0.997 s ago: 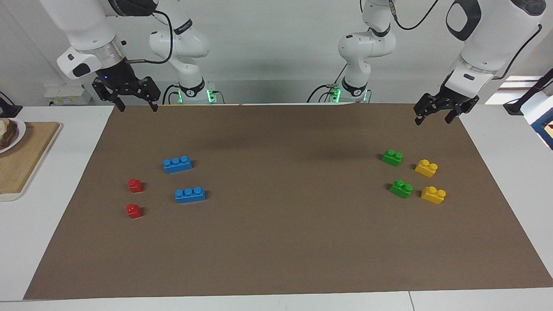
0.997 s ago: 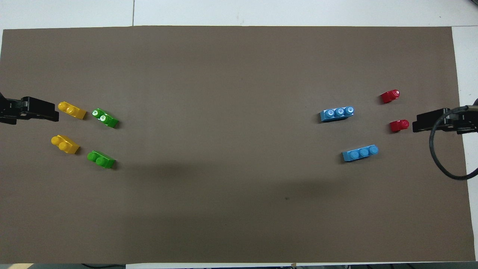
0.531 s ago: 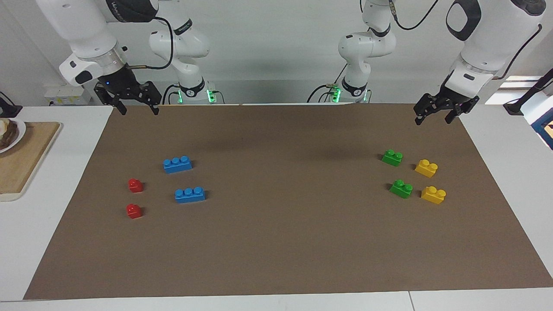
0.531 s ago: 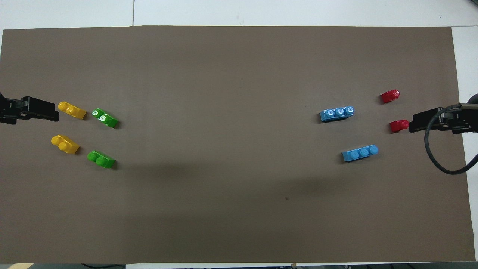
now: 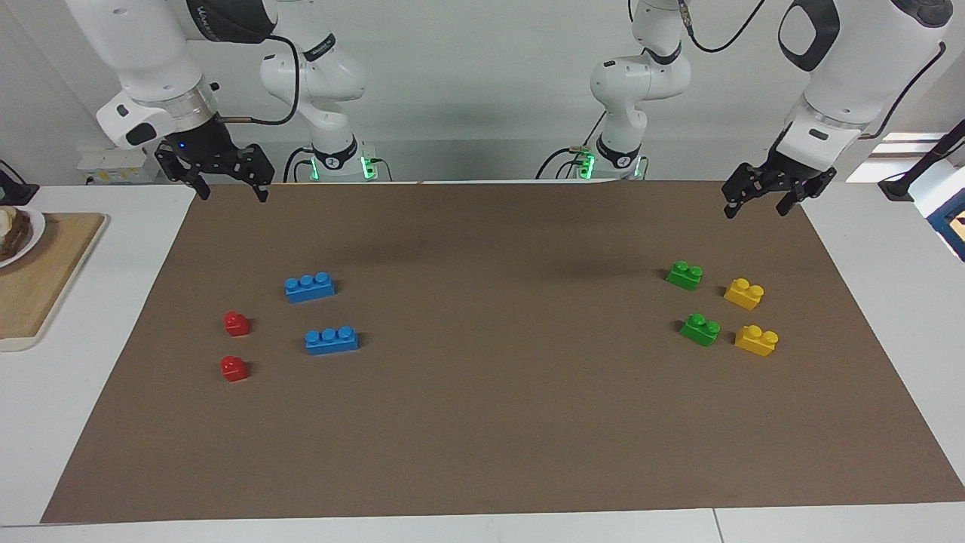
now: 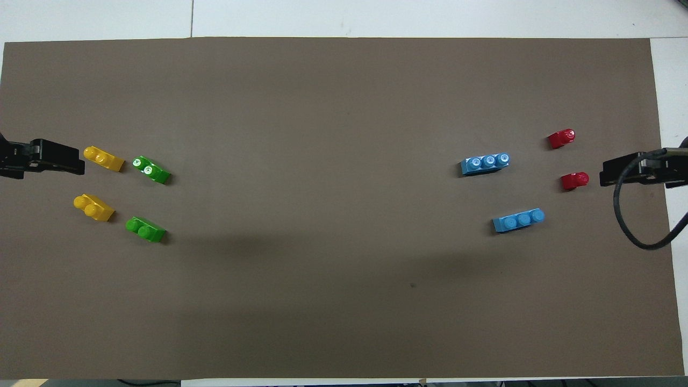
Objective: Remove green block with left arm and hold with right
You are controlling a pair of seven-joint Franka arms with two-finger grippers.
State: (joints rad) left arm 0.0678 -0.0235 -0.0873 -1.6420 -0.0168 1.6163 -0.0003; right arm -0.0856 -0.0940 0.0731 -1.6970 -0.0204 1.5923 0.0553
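Two green blocks sit on the brown mat [image 5: 482, 422] toward the left arm's end of the table. One green block [image 5: 684, 274] lies nearer the robots; its twin [image 5: 700, 329] lies farther out, at about 5 o'clock from the first in the facing view. Both rest flat with studs up, and nothing touches them.

Two yellow blocks stand just beside the greens, closer to the mat's end: one [image 5: 744, 293] at about 4 o'clock from the nearer green, the other [image 5: 756, 339] at about 4 o'clock from the twin.

The left gripper [image 5: 755, 207] hangs over the mat's corner by the robots, at about 1 o'clock from the nearer green block and well apart from it. Its fingers are spread and hold nothing.

The right gripper [image 5: 232, 193] hangs over the mat's corner at the right arm's end, a thin cable looping from its wrist. Its fingers are also spread and empty.

Toward that end lie two blue blocks [image 5: 310, 286] [image 5: 331, 340] and two small red blocks [image 5: 236, 323] [image 5: 234, 368]; the reds sit closer to the mat's end than the blues.

A wooden board [image 5: 34, 279] lies on the white table off the mat at the right arm's end.
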